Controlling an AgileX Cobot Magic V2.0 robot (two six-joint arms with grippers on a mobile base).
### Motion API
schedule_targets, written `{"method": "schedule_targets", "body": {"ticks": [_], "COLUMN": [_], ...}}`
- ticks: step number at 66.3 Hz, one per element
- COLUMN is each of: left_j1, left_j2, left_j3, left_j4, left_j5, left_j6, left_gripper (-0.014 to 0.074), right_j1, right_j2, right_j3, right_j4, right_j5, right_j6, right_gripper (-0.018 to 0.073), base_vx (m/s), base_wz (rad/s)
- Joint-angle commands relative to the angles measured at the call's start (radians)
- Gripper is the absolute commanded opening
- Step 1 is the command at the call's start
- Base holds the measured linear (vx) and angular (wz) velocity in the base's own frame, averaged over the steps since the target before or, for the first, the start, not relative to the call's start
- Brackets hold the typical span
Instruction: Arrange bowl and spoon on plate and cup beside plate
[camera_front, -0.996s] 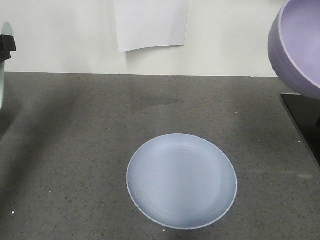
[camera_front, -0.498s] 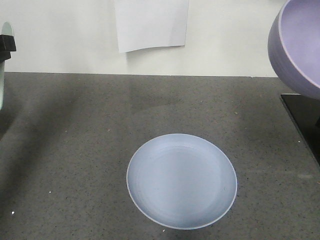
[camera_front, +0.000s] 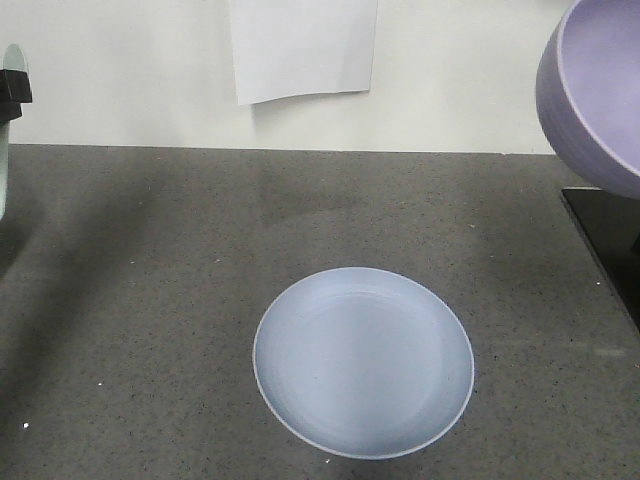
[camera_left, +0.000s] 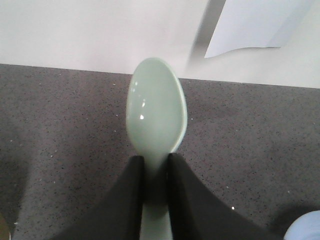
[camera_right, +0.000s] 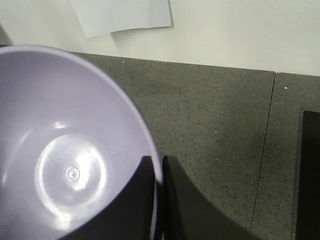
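Judging from how things lie, the arrangement has barely begun: both pick-ups look done, but nothing has been placed. The pale blue plate (camera_front: 363, 362) sits flat near the front middle of the dark speckled countertop (camera_front: 150, 250) with nothing on it. The left gripper (camera_left: 155, 161) has its two black fingers pressed against the neck of the mint-green spoon (camera_left: 156, 112), which it holds clear of the counter with the scoop pointing forward toward the wall and its hollow facing the camera. In the front view this arm is only a sliver at the far left edge, well apart from the plate. The right gripper (camera_right: 158, 161) pinches the rim of the lavender bowl (camera_right: 65, 160), one finger inside the wall and one outside. The bowl hangs tilted in the air at the upper right of the front view, above a black slab (camera_front: 605, 240) at the counter's right edge and off to the side of the plate rather than over it. Of the paper cup only what looks like a brown edge shows, at the bottom left corner of the left wrist view, so it seems to stand on the counter at the left. Left to do, by this reckoning: set the bowl on the plate, lay the spoon on the plate, then fetch the cup and stand it beside the plate.
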Motion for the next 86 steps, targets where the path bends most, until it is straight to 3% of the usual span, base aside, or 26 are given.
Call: {"method": "schedule_targets", "body": {"ticks": [1, 86], "left_j1": [-0.003, -0.003], "left_j2": [-0.027, -0.027], "left_j3": [-0.023, -0.023], "left_j4": [-0.016, -0.016], "left_j5": [-0.060, -0.060], "left_j6": [-0.003, -0.003], "left_gripper": [-0.0006, -0.0006], "right_j1": [-0.002, -0.002], "right_j2": [-0.016, -0.016], "right_j3": [-0.027, -0.027], "right_j4": [0.050, 0.050], "right_j5": [-0.046, -0.046], "right_j6": [-0.009, -0.009], "right_gripper": [-0.0004, -0.0004], "base_vx": [0.00, 0.00], "base_wz": [0.00, 0.00]}}
